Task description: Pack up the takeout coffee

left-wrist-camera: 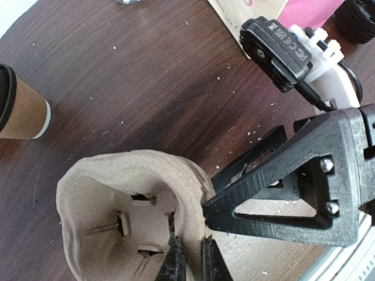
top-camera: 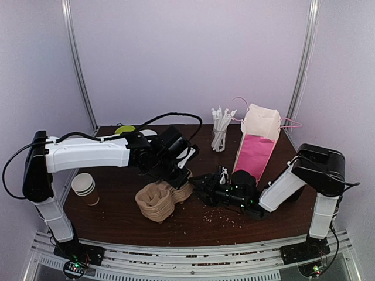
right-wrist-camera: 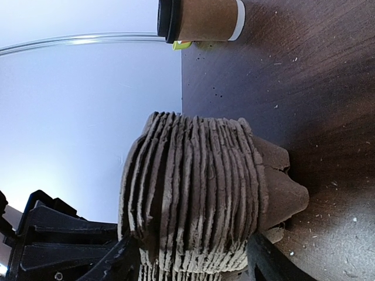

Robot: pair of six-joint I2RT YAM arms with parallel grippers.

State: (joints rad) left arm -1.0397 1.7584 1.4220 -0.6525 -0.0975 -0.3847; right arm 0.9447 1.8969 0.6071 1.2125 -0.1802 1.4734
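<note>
The coffee (left-wrist-camera: 23,111) is seen upright near the far left corner of the table (top-camera: 117,216), well apart from both grippers; in the top view it is hidden behind the left arm (top-camera: 88,153). It is judged light, though top-heavy if filled. The paper wall is taken to be soft enough to dent, and the lid (right-wrist-camera: 166,20) only pressed on, so a spill is to be feared if it is tilted or squeezed hard. It is best taken around the brown wall below the lid, gently and level. The left gripper (left-wrist-camera: 192,260) is clamped on the rim of the carriers (top-camera: 157,202), a nested pulp stack near the table's middle. The right gripper (right-wrist-camera: 193,269) is held with jaws apart, astride the same stack; whether it presses cannot be told. The bag (top-camera: 258,146) is stood open toward the far right corner, straws (top-camera: 221,126) just beside it, and cups (top-camera: 85,188) are kept at the left edge. The left arm lies between bag and coffee
</note>
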